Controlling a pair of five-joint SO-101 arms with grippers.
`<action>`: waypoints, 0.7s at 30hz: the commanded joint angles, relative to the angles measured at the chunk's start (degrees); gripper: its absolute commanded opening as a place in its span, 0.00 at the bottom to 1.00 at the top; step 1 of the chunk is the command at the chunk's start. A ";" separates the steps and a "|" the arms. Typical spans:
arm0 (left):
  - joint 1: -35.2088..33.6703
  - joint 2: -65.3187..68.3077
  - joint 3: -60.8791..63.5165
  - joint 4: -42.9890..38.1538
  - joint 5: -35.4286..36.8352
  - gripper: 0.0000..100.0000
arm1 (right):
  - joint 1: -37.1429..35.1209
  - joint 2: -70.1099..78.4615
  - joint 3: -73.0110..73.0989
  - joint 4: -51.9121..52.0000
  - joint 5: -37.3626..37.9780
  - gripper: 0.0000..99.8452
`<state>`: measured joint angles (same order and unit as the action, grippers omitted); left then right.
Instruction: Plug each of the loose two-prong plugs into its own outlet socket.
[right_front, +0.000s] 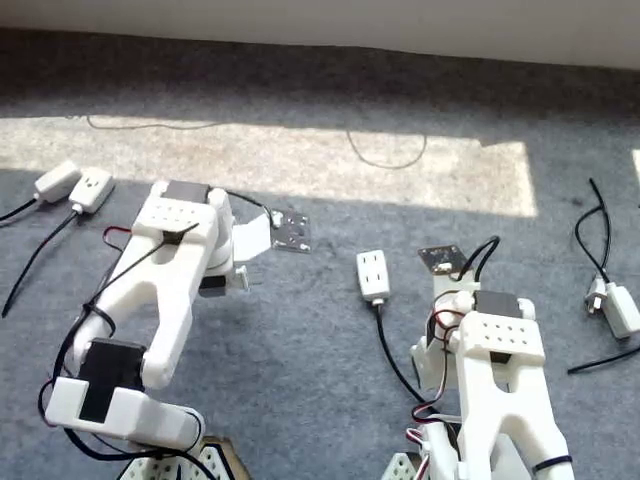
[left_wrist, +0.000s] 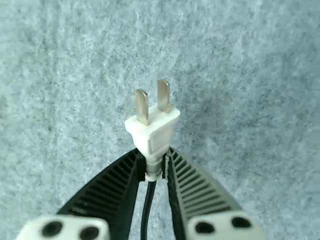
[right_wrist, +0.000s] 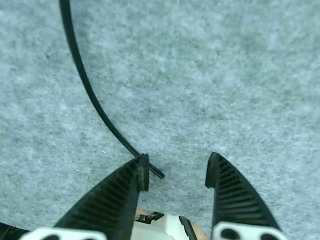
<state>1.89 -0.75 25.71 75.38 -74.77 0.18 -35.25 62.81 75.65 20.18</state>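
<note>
Prongs face outward as the left gripper (left_wrist: 155, 156) clamps the two-prong plug (left_wrist: 152, 127) by its rear end over grey carpet (left_wrist: 250, 75), apparently keeping the blades clear for insertion. The right gripper (right_wrist: 178, 167) hangs spread apart beside a black cord (right_wrist: 85, 80). A white outlet socket (right_front: 373, 275) lies between the arms.

Nothing here for you to read, no legible text, label, number or sign, none you can make out on the plug (left_wrist: 152, 131), none on the outlet (right_front: 373, 274)
</note>
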 joint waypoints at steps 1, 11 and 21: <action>0.31 -2.07 3.56 -8.79 0.62 0.04 | 0.31 -0.66 -0.13 -0.48 0.00 0.19; -5.32 3.21 6.02 -16.53 0.26 0.20 | 0.31 -0.66 -0.13 -0.48 0.00 0.19; -0.22 0.04 0.40 -16.09 4.57 0.20 | 0.31 -0.66 -0.13 -0.48 0.00 0.19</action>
<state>-1.45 2.07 29.58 59.47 -74.51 0.18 -35.25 62.81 75.65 20.18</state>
